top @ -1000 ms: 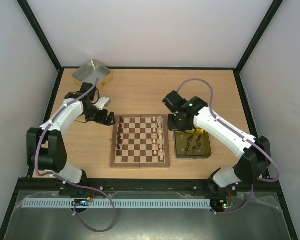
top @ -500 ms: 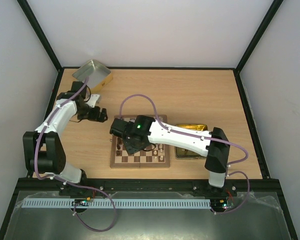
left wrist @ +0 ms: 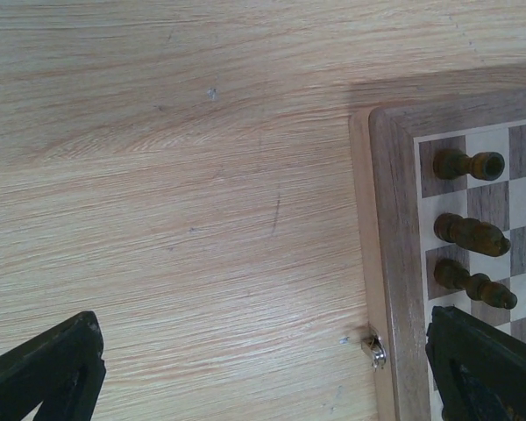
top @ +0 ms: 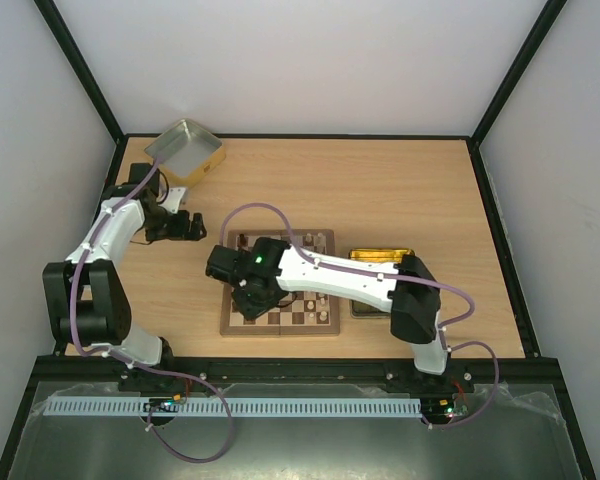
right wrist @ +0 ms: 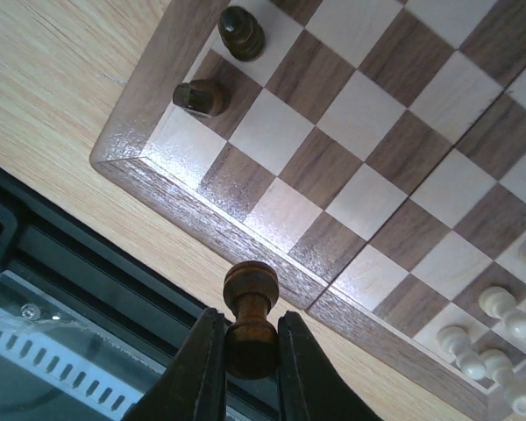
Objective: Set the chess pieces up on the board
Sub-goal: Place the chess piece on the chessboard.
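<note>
One dark pawn [right wrist: 251, 289], pinched by the right gripper [right wrist: 250, 329], hangs at the board [right wrist: 184, 200] rim; left gripper [left wrist: 263, 364] gapes.

**Robot test cell in a lab**

White panels [top: 310, 60] and a black frame [top: 84, 72] box in the wooden table [top: 400, 190]. A left arm [top: 108, 232] and a right arm [top: 345, 280] are bolted to a rail [top: 280, 370] at the table's near edge.

Overhead view: bright, even light from above; white walls [top: 280, 60] near washed out, soft faint shadow beneath the right arm [top: 350, 282] on the bench [top: 380, 190]. Left wrist view: a narrow soft shadow lies along the board's far edge; wood grain sharp. Right wrist view: checks crisp, dark piece [right wrist: 250, 316] close to the lens slightly soft, far white pieces [right wrist: 500, 324] blurred.
</note>
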Available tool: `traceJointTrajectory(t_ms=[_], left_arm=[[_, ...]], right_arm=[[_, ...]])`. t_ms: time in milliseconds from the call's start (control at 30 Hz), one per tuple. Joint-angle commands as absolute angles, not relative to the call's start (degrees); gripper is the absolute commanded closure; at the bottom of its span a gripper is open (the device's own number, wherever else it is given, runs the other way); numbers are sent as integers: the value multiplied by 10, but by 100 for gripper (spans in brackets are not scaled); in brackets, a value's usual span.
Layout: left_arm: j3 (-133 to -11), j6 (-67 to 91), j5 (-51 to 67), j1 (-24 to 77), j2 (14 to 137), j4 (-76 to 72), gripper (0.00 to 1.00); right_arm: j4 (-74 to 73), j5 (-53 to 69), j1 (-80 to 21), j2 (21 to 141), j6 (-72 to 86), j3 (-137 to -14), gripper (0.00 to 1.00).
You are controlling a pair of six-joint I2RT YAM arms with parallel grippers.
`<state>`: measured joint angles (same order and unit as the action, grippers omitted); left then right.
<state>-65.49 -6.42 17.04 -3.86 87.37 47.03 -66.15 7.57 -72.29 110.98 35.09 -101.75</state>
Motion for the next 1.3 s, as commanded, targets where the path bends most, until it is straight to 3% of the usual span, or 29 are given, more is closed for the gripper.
traceJointTrajectory(t_ms=[0, 867, 1267], left_arm=[[-648, -56, 185, -49, 879, 471, 0], [-648, -46, 187, -54, 868, 464, 0], [-646, -47, 197, -55, 866, 464, 0]], right_arm=[[-652, 89, -727, 1141, 327, -1038, 89], [-673, 100, -732, 1260, 315, -1142, 84], [-678, 90, -733, 1260, 322, -1126, 81]])
